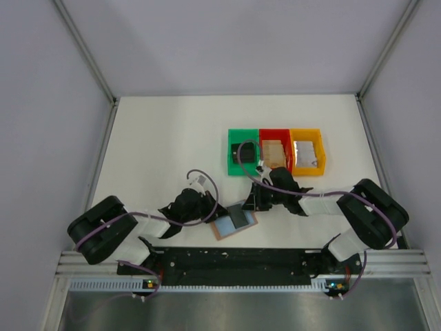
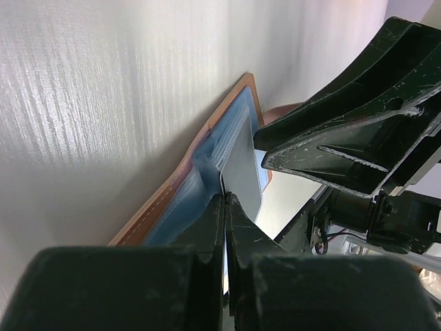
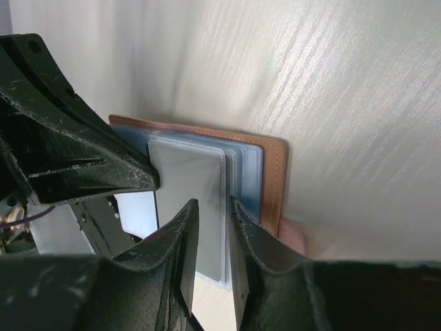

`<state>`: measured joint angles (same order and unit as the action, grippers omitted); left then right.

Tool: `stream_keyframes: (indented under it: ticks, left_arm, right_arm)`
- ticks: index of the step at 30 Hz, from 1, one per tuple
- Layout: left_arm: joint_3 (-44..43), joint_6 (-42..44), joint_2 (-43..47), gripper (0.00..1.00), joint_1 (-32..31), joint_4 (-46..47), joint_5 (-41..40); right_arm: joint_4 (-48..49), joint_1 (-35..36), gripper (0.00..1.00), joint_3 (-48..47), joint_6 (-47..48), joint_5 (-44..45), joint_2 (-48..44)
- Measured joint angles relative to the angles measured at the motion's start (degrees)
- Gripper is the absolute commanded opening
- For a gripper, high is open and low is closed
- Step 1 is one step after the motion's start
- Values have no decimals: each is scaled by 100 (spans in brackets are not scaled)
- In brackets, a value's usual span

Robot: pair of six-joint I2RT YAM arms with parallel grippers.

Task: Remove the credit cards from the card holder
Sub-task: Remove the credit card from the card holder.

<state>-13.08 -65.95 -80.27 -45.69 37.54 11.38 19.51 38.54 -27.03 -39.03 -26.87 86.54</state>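
The card holder lies open on the table between the arms, brown rim around a blue-grey inner face, with a dark credit card on its right half. My left gripper is near the middle of the holder's back edge. In the left wrist view it is shut on a thin inner sheet of the holder; whether a card lies in that sheet is unclear. My right gripper is at the holder's far right. In the right wrist view it stands slightly open, straddling the edge of a clear sleeve of the holder.
A green bin, a red bin and a yellow bin stand in a row behind the holder. The green bin holds a dark flat object. The two grippers are very close, each in the other's wrist view.
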Motion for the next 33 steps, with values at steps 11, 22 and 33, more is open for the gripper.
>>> stream_keyframes:
  ticks: [11, 22, 33]
  left_arm:
    - [293, -195, -286, 0, 11, 966, 4]
    - [358, -284, -487, 0, 46, 1397, -24]
    - [367, -295, -568, 0, 66, 1502, -26]
  right_arm:
    - [251, -90, 16, 160, -15, -363, 37]
    - [748, -203, 6, 326, -199, -581, 186]
    - [511, -232, 0, 286, -144, -415, 170]
